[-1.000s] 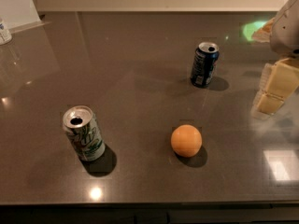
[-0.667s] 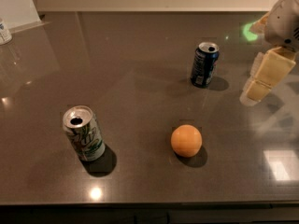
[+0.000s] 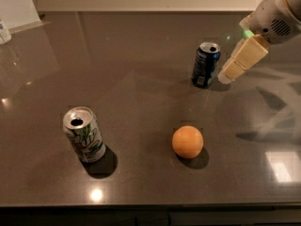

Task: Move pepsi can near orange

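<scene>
The pepsi can, dark navy blue with a silver top, stands upright on the dark table at the right rear. The orange sits on the table in front of it, a good can's height nearer the front edge and slightly left. My gripper, with cream-coloured fingers, reaches in from the upper right and hangs just to the right of the pepsi can, a little higher than its top. It holds nothing.
A white-and-green can with a silver top stands upright at the front left. A white object sits at the far left edge and a pale board leans at the back left. The table's front edge runs along the bottom.
My gripper has moved left and slightly up, from the right edge of the table to just beside the pepsi can. The cans and the orange have not moved.
</scene>
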Controlling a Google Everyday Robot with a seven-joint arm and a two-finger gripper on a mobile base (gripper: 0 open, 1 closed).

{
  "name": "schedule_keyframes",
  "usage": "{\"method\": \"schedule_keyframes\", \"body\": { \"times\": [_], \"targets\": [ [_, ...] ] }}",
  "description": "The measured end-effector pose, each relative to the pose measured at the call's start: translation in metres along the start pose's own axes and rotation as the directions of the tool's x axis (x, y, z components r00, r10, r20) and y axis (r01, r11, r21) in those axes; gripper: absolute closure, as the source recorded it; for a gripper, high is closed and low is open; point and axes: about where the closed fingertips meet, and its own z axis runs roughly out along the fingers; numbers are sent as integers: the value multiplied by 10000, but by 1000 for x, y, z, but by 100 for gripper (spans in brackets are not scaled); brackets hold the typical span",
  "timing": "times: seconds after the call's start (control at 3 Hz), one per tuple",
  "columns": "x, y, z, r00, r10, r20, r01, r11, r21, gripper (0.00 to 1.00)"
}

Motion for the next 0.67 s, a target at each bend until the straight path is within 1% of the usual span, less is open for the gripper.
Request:
{"method": "schedule_keyframes", "body": {
  "times": [0.33, 0.67],
  "targets": [
    [-7, -20, 25, 9967, 494, 651, -492, 9988, -47, 0],
    [-7, -40, 53, 9908, 951, 965, -943, 9955, -122, 0]
  ]
}}
